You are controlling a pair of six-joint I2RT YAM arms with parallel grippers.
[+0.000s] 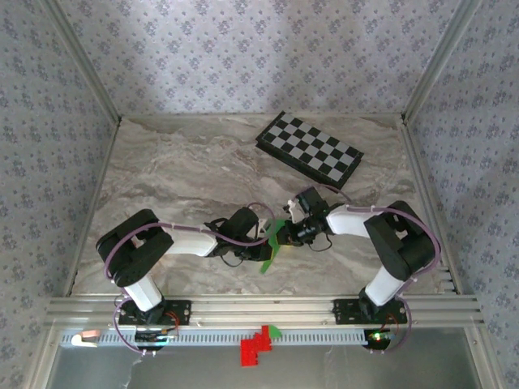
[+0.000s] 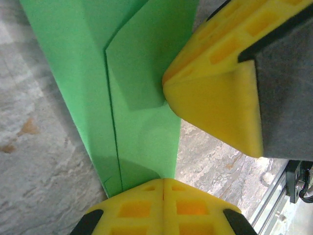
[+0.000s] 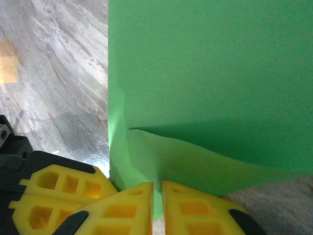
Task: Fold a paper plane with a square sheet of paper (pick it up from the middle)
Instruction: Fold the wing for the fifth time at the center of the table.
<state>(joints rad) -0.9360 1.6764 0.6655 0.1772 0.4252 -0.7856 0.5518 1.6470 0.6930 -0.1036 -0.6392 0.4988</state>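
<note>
Paper plane (part-folded, nose unclear), long axis near-left to far-right, L gripper tight on it, R gripper part open around it.

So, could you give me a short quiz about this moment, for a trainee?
1. True or false: the left gripper and the right gripper are both shut on the green paper.
2. The checkerboard lies: A) under the paper; B) far side of the table, right of centre; C) between the arm bases.
3. Fill in: the paper is not flat but ____.
Key: 1 false; 2 B; 3 folded.
</note>
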